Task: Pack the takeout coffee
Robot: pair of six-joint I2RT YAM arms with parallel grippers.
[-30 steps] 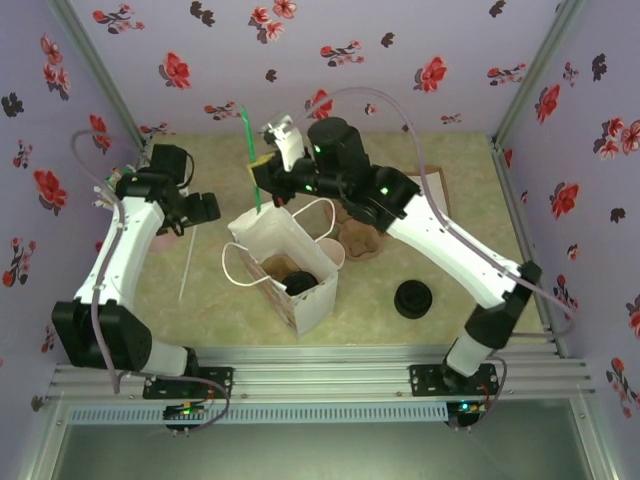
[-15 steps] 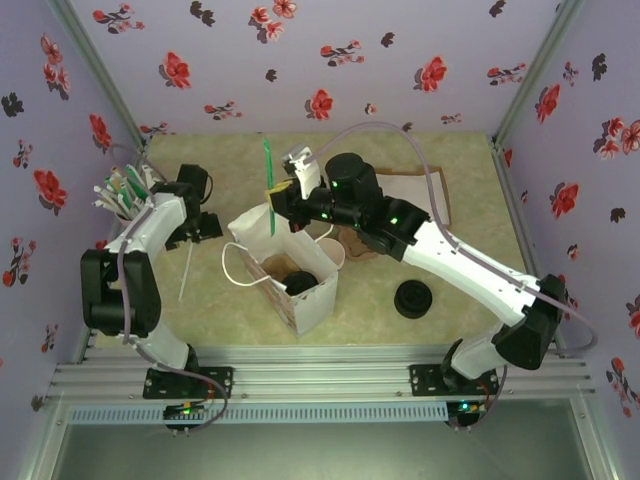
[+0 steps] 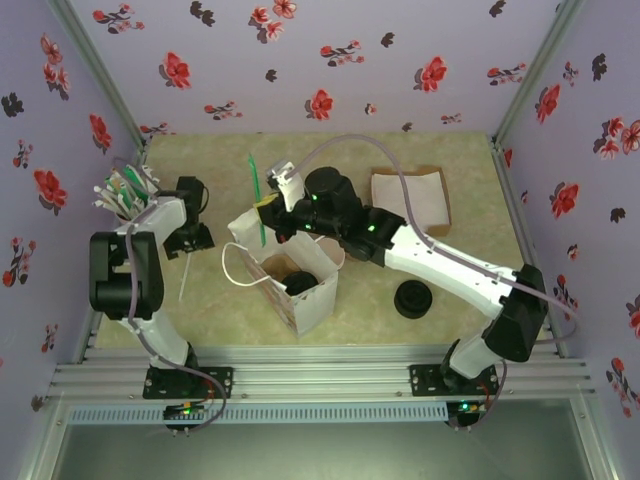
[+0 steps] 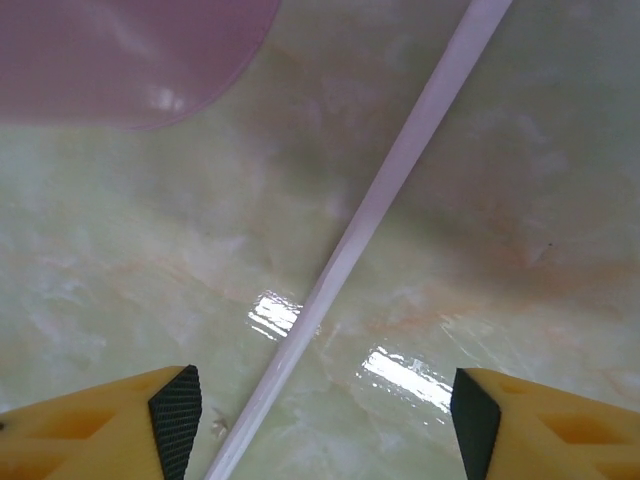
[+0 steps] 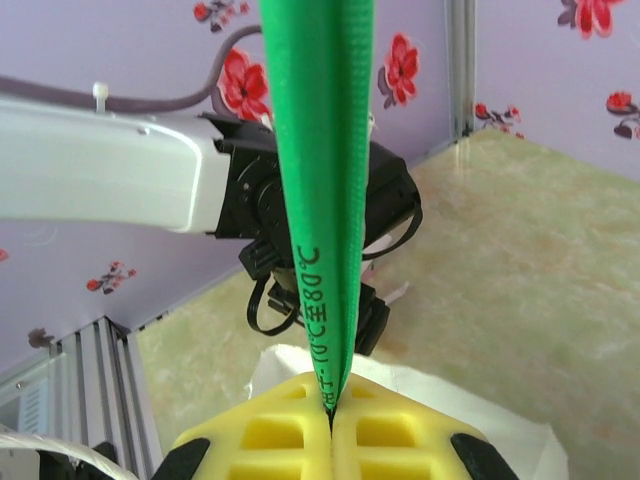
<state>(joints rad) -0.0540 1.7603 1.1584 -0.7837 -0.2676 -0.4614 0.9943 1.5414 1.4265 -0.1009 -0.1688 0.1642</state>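
Toward the near edge of the worktop (image 3: 460, 260), at its middle, a white paper bag (image 3: 306, 306) is standing open, and the takeout coffee (image 3: 300, 283) is sitting inside it with its black lid facing up. Neither has shifted over the last second.

The right end effector (image 5: 330, 412) is pinching a green stick (image 5: 318, 180) with its jaws fully closed on the middle. The stick is pointing toward the far edge above the bag's far left corner. Half a second ago this end effector was slightly nearer the right edge; it is now moving toward the left edge, and the stick is leaning differently.

A cardboard tray (image 3: 412, 195) near the far right corner, earlier partly covered by the right arm, is now lying exposed.

The left end effector (image 4: 322, 422) is hovering near the left edge with its jaws apart and holding nothing. A white straw (image 4: 400, 170) is lying on the worktop between them, untouched. A second ago the left arm was reaching farther out; it is now folding back on itself.

A stack of black lids (image 3: 412, 298) is resting between the bag and the right edge, unmoved.
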